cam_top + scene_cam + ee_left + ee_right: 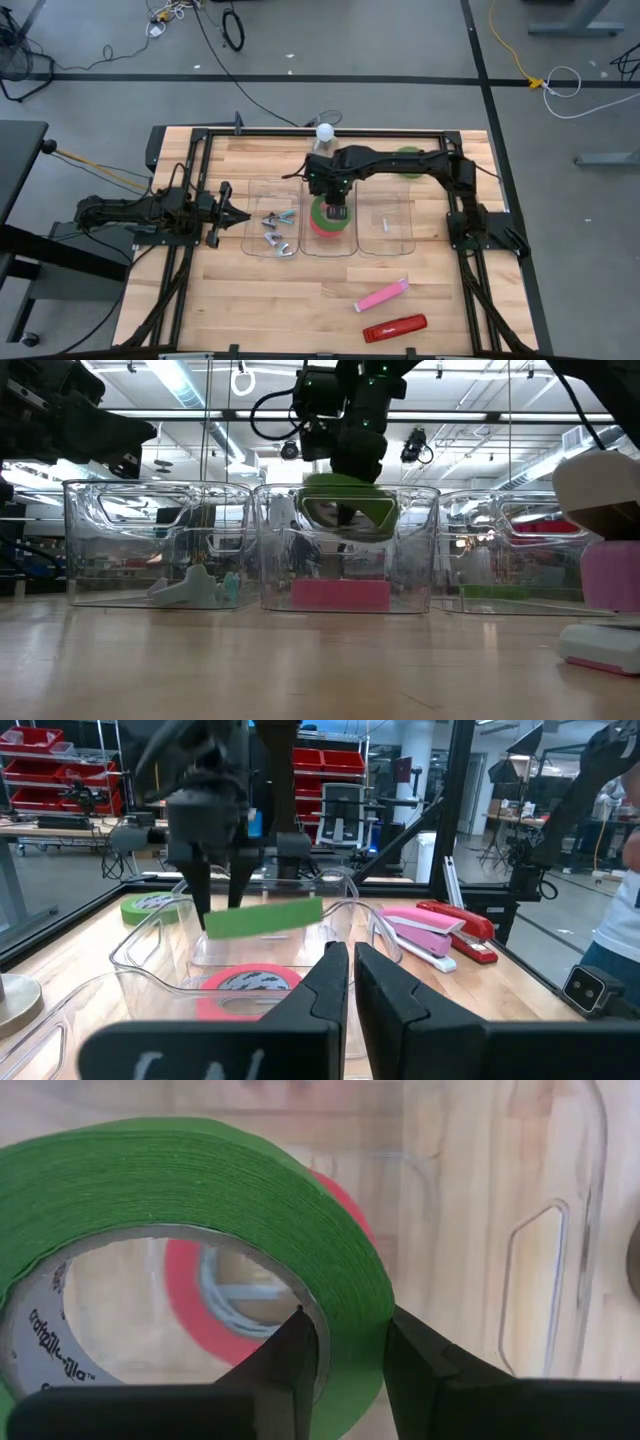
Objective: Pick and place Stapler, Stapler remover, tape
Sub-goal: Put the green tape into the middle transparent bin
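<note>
My right gripper point(335, 205) hangs over the middle clear bin point(306, 245), shut on a roll of green tape point(350, 510) with a pale core. The roll is at the height of the bin's rim, above a red-pink tape roll point(245, 985) lying flat on the bin's floor. Staple removers point(278, 232) lie in the left bin. A pink stapler point(382, 295) and a red stapler point(394, 328) lie on the table near its front edge. My left gripper point(240, 216) waits shut at the table's left, pointing level toward the bins. My right gripper holds the green roll by its wall point(350, 1295), one finger inside the ring and one outside. The fingers come from above, pointing down. The roll hangs clear, slightly tilted, its hole facing up and down, over the red-pink roll point(185, 1280).
A clear bin point(385, 230) stands to the right of the middle one. A second green roll point(408, 160) lies at the far right under the right arm. A white ball on a round base point(325, 131) stands at the far edge.
</note>
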Motion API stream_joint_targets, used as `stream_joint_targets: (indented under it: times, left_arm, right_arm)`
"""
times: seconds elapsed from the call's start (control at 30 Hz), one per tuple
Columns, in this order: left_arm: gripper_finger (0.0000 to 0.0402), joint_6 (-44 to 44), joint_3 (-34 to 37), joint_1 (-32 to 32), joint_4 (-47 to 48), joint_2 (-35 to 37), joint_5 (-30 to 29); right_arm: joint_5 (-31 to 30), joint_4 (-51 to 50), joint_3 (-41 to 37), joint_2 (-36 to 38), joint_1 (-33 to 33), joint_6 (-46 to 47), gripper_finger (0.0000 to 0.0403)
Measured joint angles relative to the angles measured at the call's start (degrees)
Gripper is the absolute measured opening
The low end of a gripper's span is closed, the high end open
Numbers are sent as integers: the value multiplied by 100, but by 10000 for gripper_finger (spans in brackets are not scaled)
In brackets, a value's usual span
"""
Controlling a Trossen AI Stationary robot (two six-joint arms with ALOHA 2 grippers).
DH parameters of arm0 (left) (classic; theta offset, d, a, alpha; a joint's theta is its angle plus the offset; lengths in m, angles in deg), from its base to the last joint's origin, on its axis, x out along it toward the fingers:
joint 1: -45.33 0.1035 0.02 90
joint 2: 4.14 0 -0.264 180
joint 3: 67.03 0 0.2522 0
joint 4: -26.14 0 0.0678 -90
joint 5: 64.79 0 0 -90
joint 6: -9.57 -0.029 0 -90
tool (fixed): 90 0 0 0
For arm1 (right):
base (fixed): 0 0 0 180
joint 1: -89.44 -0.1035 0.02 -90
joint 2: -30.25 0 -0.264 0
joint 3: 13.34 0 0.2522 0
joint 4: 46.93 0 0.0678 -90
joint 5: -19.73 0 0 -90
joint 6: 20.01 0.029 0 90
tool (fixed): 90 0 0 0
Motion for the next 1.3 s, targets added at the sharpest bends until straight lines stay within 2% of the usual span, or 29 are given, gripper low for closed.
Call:
stream_joint_targets:
  times: [0.3, 0.7, 0.9, 1.17, 1.3]
  left_arm:
    - [25, -2, 2, 0, 0, 0, 0]
    - [25, 0, 1, 1, -1, 1, 0]
    - [25, 0, 0, 0, 0, 2, 0]
    - [25, 0, 1, 0, -1, 1, 0]
    - [25, 0, 1, 0, -1, 0, 0]
  right_arm:
    - [-557, 7, 0, -376, 2, -114, 93]
    - [-580, 223, -9, -518, -11, -135, 93]
    - [-877, 226, -9, -518, -11, -137, 99]
    - [-834, 196, -9, -518, -11, -134, 99]
    - [-793, 185, -9, -518, -11, -134, 112]
